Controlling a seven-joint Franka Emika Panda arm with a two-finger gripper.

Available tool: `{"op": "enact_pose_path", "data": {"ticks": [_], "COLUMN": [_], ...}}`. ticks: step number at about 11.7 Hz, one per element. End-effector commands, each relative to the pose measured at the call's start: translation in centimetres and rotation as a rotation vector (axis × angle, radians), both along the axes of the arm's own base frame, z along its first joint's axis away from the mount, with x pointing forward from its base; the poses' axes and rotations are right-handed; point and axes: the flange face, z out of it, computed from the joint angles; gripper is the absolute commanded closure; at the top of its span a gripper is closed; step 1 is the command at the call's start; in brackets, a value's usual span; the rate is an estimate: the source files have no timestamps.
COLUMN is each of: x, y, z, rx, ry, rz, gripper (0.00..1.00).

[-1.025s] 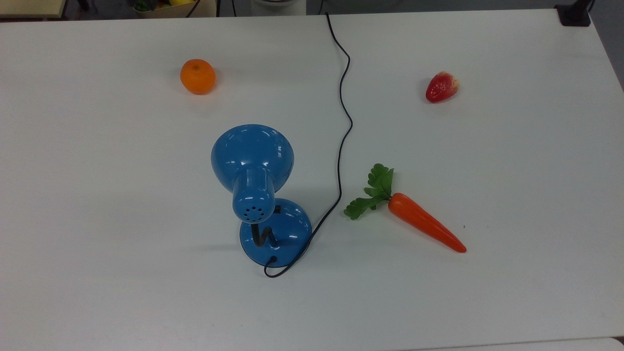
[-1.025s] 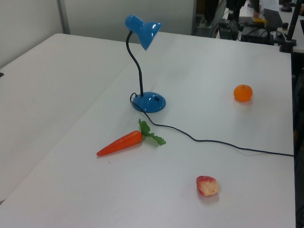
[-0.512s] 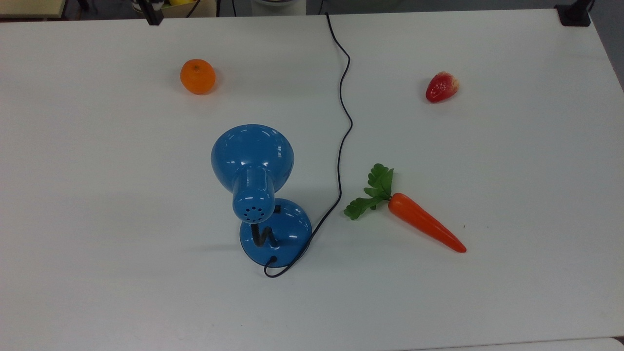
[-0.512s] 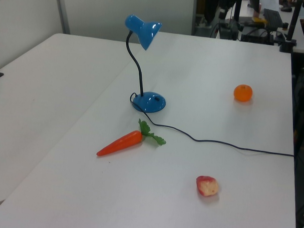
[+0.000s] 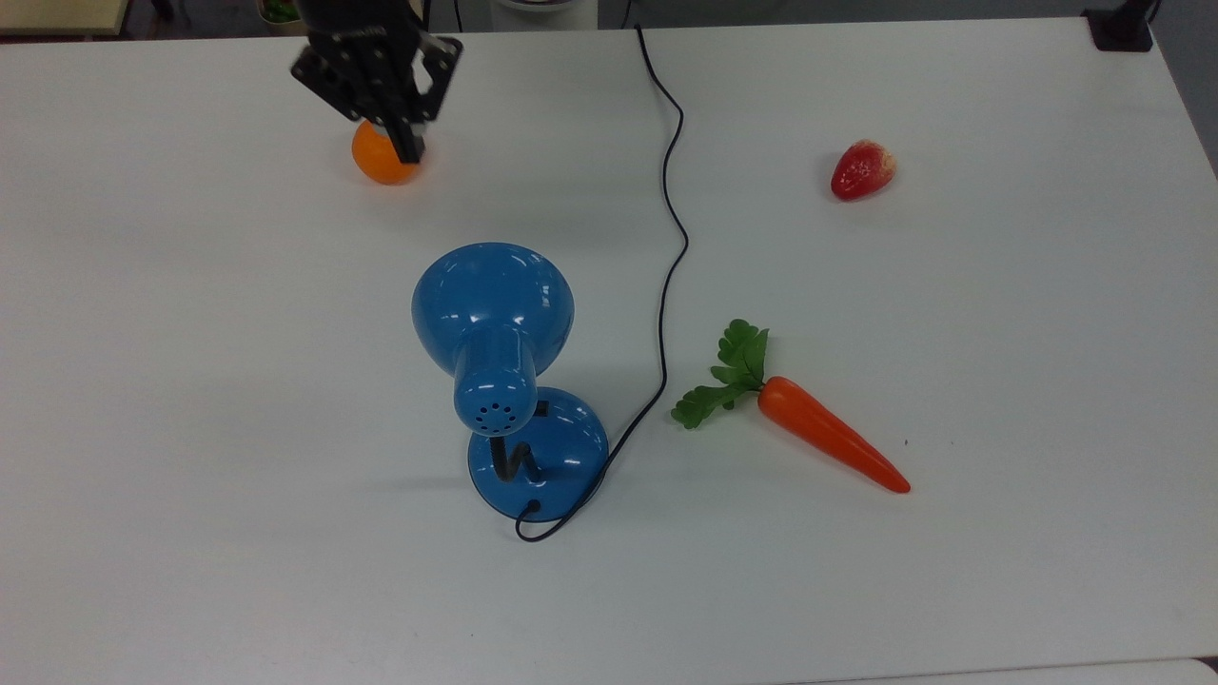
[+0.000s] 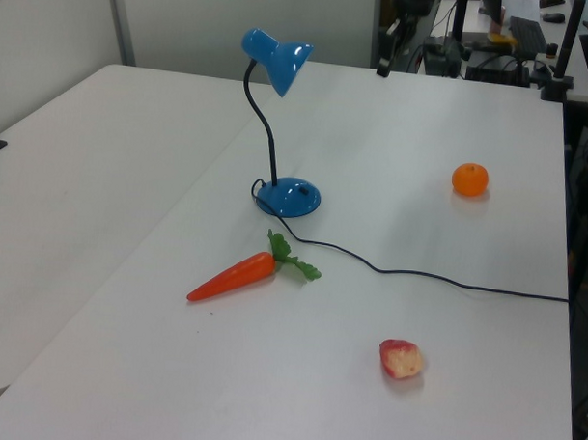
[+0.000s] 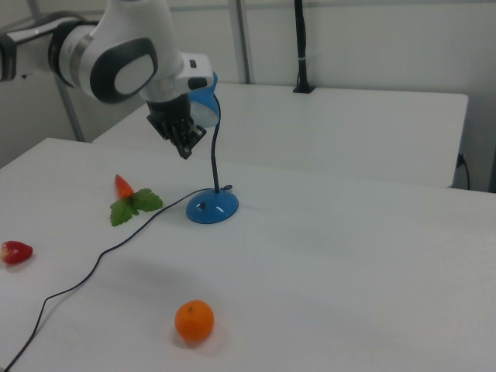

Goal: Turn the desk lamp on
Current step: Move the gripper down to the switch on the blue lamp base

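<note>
Note that the gripper (image 5: pixel 407 143) has entered since the earlier frame and now overlaps the orange (image 5: pixel 379 164) at the top view's upper left; its fingers stand nearly shut. The lamp (image 5: pixel 495 328) has not moved: it stands mid-table, glossy blue, shade on a bent black neck over a round base, its thin black cord (image 5: pixel 670 257) trailing to the table's far edge.

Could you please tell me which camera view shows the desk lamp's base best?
The top view: the desk lamp's base faces the camera, though the shade covers part. The left view shows it whole but at a slant; the right view likewise.
</note>
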Motion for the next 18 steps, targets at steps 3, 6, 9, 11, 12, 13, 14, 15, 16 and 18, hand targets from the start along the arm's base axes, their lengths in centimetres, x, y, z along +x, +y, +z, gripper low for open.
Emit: {"op": "enact_pose_path", "data": {"ticks": [3, 6, 9, 11, 12, 13, 14, 15, 16, 18], "x": [0.0, 2.6, 4.7, 6.7, 7.4, 7.7, 8.2, 8.7, 9.0, 9.3], "y": [4.7, 6.5, 9.1, 9.6, 10.3, 10.4, 10.6, 11.4, 11.8, 11.9], "z": [-6.5, -11.4, -15.8, -17.7, -18.6, -19.2, -20.1, -20.8, -21.4, -21.7], "rx": [-0.020, -0.039, -0.070, -0.077, -0.083, -0.094, -0.103, -0.111, -0.115, -0.123], "ry": [-0.132, -0.165, -0.201, -0.204, -0.200, -0.195, -0.189, -0.185, -0.181, -0.182], "rz": [0.019, -0.004, 0.021, 0.002, 0.009, 0.018, 0.019, 0.024, 0.020, 0.016], "gripper": [0.93, 0.93, 0.93, 0.94, 0.94, 0.94, 0.94, 0.94, 0.94, 0.94]}}
